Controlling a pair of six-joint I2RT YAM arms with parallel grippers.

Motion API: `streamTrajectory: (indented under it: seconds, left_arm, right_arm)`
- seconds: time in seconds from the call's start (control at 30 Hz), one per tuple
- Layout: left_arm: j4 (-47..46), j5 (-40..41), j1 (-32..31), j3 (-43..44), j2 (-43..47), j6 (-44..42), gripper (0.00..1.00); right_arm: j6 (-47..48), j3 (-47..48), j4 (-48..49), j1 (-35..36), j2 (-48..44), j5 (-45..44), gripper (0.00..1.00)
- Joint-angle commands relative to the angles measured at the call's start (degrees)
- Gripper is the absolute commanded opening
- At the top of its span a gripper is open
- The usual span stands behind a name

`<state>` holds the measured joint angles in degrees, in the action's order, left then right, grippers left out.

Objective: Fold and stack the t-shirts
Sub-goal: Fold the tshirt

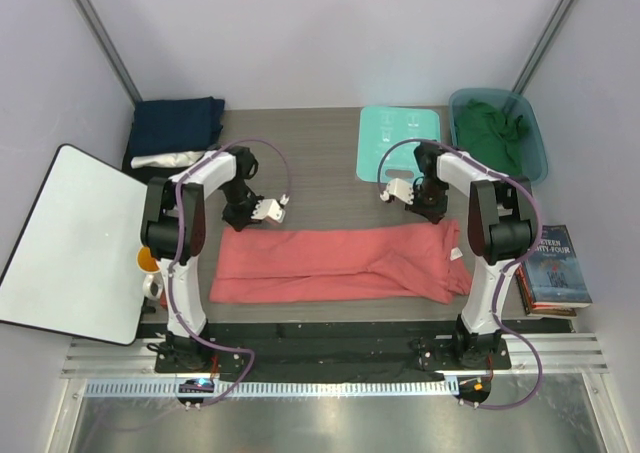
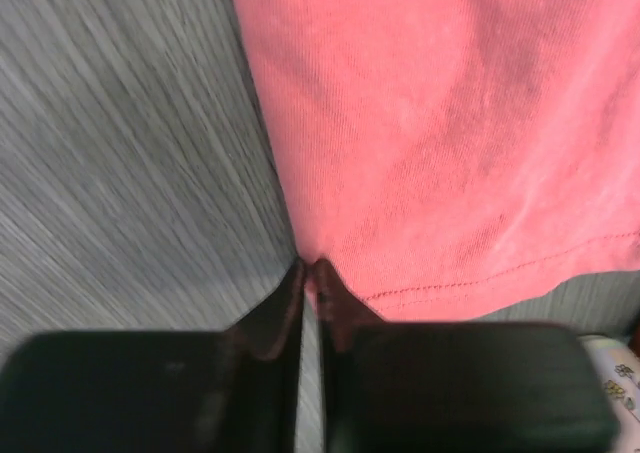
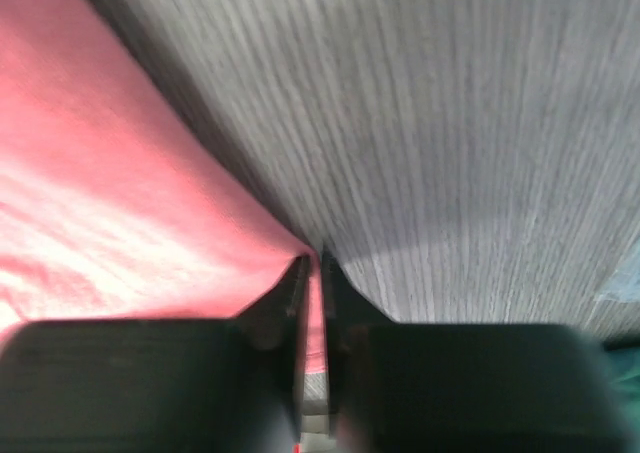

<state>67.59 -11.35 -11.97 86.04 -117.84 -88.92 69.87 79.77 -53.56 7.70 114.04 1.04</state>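
Left wrist and right wrist show left gripper [image 2: 308,266] and right gripper [image 3: 312,259] pinching coral-red t-shirt [image 2: 450,123]

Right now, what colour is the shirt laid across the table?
The t-shirt is plain coral-red; the top external view shows it best.

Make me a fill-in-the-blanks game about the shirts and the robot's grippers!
1. The spread-out shirt between the arms is ____ in colour.
2. The green shirt lies in the ____ at the far right.
3. The left gripper and the right gripper are each ____ on the spread-out shirt's edge.
4. The navy shirt sits in the far ____ corner.

Missing words: red; bin; shut; left.
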Motion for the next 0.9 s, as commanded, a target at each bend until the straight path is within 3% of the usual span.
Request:
streamTrajectory:
  seconds: [0.0,0.07,0.33,0.6,0.77,0.87]
  left_arm:
    - [-0.97,1.07,-0.25,0.62,-1.69,0.68,0.00]
    - [-1.15,1.25,-0.25,0.45,-1.51,0.77,0.00]
    - [-4.83,2.65,-0.25,-0.78,-0.29,2.17,0.00]
    - [-21.60,5.90,-0.25,-7.55,3.58,6.13,0.00]
    - [-28.20,7.92,-0.25,-6.85,2.71,9.46,0.00]
    - [-36.88,10.56,-0.43,-6.41,1.48,12.10,0.00]
  right_arm:
    - [0.71,-1.28,3.90,-0.06,2.94,0.02,0.05]
    - [0.80,-1.63,4.60,-0.06,3.03,-0.24,0.01]
    - [-0.43,1.18,9.26,-0.15,3.91,-0.77,0.01]
    - [-3.24,1.18,22.00,0.03,3.99,-5.86,0.01]
    - [-5.79,4.43,26.13,0.12,6.19,-7.19,0.01]
    - [-6.76,5.66,28.23,0.38,7.25,-7.54,0.01]
